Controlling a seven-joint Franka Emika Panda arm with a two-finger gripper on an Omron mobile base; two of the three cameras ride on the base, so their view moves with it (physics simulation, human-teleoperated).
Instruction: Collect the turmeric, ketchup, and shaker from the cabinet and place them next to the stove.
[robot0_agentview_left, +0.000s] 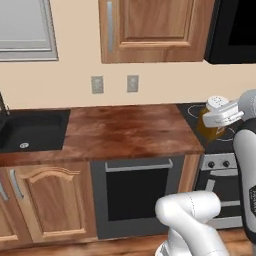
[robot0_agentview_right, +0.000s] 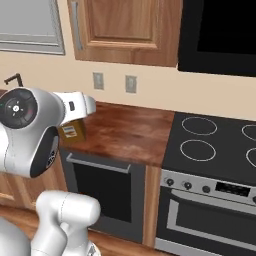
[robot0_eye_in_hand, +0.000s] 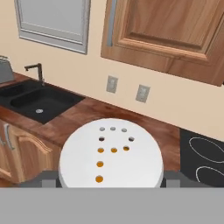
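The claw (robot0_agentview_left: 216, 120) grips the turmeric jar (robot0_agentview_left: 212, 125), held in the air at the right of the left base view, over the edge where the worktop (robot0_agentview_left: 125, 131) meets the stove (robot0_agentview_right: 215, 145). The cabinet (robot0_agentview_left: 150, 30) is closed, top centre.

Cream wall (robot0_agentview_left: 160, 90) with two grey outlets (robot0_agentview_left: 97, 84), side by side. Grey-framed window (robot0_agentview_left: 25, 30) above black sink (robot0_agentview_left: 32, 130). Reddish wooden tabletop (robot0_agentview_left: 125, 130). Built-in dark oven (robot0_agentview_left: 137, 195) beneath, arched-panel base cabinets (robot0_agentview_left: 45, 200) alongside. Wooden floor (robot0_agentview_left: 100, 248).
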